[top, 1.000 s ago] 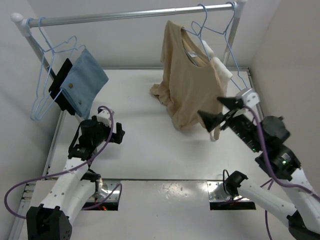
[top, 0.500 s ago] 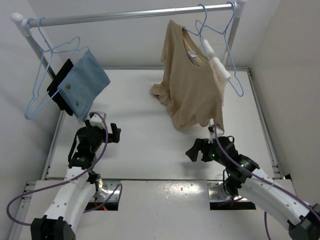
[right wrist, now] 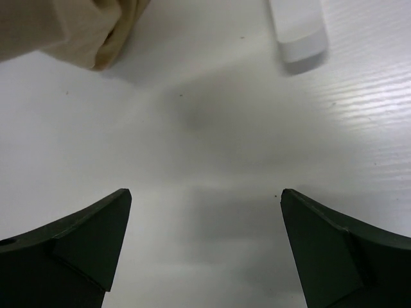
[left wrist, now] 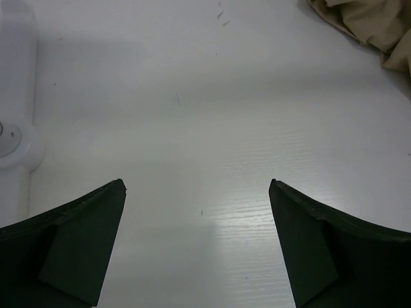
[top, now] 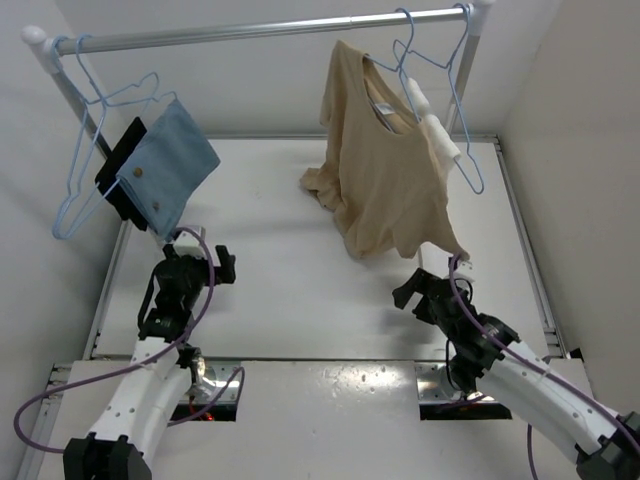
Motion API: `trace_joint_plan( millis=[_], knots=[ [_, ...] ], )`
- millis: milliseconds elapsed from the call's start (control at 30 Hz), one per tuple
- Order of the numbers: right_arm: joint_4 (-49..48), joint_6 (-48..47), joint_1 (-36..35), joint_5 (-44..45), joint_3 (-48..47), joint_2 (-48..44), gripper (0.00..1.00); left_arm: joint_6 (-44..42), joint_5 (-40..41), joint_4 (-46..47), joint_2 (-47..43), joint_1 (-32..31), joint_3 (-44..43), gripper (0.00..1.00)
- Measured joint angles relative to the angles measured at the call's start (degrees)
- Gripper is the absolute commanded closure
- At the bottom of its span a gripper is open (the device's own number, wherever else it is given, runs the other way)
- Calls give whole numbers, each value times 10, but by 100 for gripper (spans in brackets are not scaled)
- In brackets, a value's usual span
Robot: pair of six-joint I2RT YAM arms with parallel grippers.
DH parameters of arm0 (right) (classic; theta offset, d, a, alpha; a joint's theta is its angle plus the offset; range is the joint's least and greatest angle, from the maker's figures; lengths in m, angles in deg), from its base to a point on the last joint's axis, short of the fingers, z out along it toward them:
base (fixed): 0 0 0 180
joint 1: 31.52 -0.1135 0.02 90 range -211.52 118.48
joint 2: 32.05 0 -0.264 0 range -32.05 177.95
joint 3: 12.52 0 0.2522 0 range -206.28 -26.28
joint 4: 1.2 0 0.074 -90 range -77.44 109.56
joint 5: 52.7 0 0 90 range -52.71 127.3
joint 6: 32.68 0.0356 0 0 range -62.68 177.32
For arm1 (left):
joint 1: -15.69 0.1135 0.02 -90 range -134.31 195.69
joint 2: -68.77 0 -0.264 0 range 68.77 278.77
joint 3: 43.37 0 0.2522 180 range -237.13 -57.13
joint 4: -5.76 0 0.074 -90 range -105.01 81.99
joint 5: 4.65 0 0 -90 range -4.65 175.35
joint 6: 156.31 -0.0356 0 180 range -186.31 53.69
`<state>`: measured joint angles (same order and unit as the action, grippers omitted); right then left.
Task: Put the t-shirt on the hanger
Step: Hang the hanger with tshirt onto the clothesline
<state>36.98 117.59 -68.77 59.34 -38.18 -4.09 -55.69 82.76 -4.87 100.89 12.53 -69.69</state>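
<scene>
The tan t-shirt (top: 385, 170) hangs from the rail on a light-blue wire hanger (top: 403, 50), its lower hem bunched on the table at the back. A corner of the t-shirt (left wrist: 379, 25) shows at the top right of the left wrist view, and the t-shirt (right wrist: 64, 29) fills the top left of the right wrist view. My left gripper (top: 205, 258) (left wrist: 197, 186) sits low over the table at the left, open and empty. My right gripper (top: 415, 290) (right wrist: 205, 192) is low in front of the shirt's hem, also open with nothing between its fingers.
A blue cloth (top: 170, 165) and a black item (top: 120, 170) hang on blue hangers (top: 85, 160) at the rail's left end. Another blue hanger (top: 467, 110) and a white roll (top: 432, 118) hang right of the shirt. A white rack foot (right wrist: 297, 32) lies ahead of the right gripper.
My right arm dropped from beside the shirt's hem to low over the table and opened fully. My left arm drew back a little. The shirt's hem swung free.
</scene>
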Motion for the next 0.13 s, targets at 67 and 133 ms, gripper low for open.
trace_joint_plan(
  millis=[67, 133],
  knots=[
    [17, 24, 0, 19, 0, -3, 0, 3, 5, 1, -1, 0, 0, 0],
    [33, 47, 0, 36, 0, -7, 0, 5, 9, 3, -3, 0, 1, 0]
  ],
)
